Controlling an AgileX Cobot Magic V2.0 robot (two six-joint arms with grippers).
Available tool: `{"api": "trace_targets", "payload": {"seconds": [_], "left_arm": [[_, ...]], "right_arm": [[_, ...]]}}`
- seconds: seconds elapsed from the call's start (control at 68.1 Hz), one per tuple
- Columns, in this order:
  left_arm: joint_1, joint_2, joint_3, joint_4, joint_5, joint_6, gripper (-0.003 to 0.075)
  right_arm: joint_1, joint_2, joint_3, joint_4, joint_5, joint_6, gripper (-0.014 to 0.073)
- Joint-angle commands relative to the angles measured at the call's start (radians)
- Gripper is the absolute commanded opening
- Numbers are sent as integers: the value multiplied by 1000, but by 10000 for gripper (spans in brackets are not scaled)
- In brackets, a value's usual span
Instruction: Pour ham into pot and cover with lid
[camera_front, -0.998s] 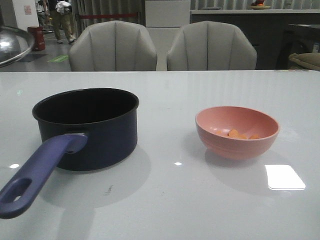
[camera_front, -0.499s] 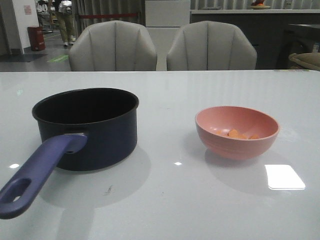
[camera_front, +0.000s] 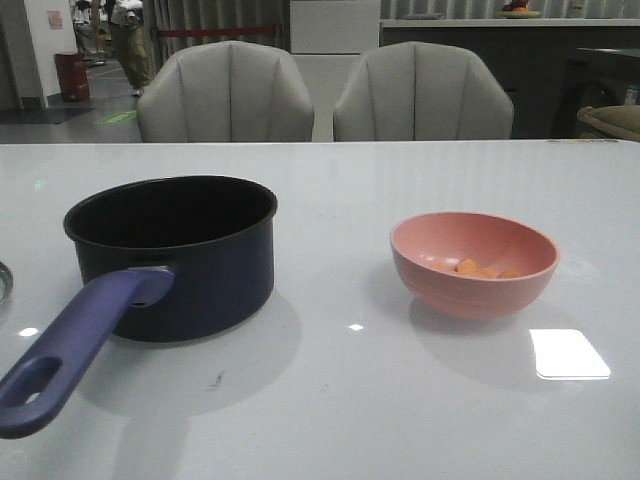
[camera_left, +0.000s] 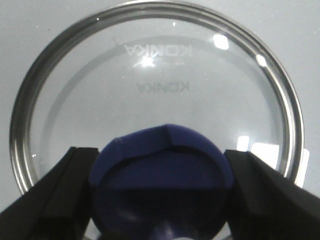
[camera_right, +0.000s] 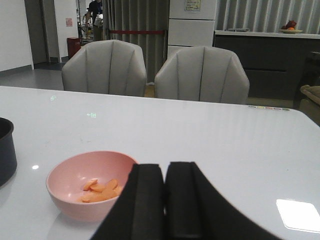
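The dark navy pot (camera_front: 180, 255) stands on the left of the table, its purple-blue handle (camera_front: 70, 350) pointing toward the front. The ham (camera_front: 470, 268) lies as a few orange chunks in the pink bowl (camera_front: 474, 265) on the right. In the left wrist view my left gripper (camera_left: 160, 152) is shut on the dark blue knob (camera_left: 162, 170) of the glass lid (camera_left: 155, 75). Only a sliver of the lid's rim (camera_front: 3, 283) shows in the front view, low at the far left edge. My right gripper (camera_right: 165, 167) is shut and empty, just this side of the bowl (camera_right: 70, 172) with the ham (camera_right: 100, 190).
Two grey chairs (camera_front: 225, 95) (camera_front: 422, 95) stand behind the white glossy table (camera_front: 350, 400). The pot's edge (camera_right: 6, 150) shows in the right wrist view. A bright light reflection (camera_front: 568, 353) lies on the table at the front right.
The lid was high at the far left a second ago, left the front view, and now shows low over the table at the left edge. Pot and bowl have not moved.
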Motion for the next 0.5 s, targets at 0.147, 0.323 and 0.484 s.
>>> {"api": "trace_targets", "payload": {"seconds": [0.147, 0.323, 0.484], "left_arm": [[-47, -41, -49, 15, -26, 5, 617], [-61, -62, -105, 19, 51, 5, 617], [-61, -206, -78, 6, -7, 5, 617]], "right_arm": [[-5, -20, -5, 1, -90, -11, 137], [-5, -20, -5, 1, -90, -11, 137], [-5, -20, -5, 1, -90, -11, 137]]}}
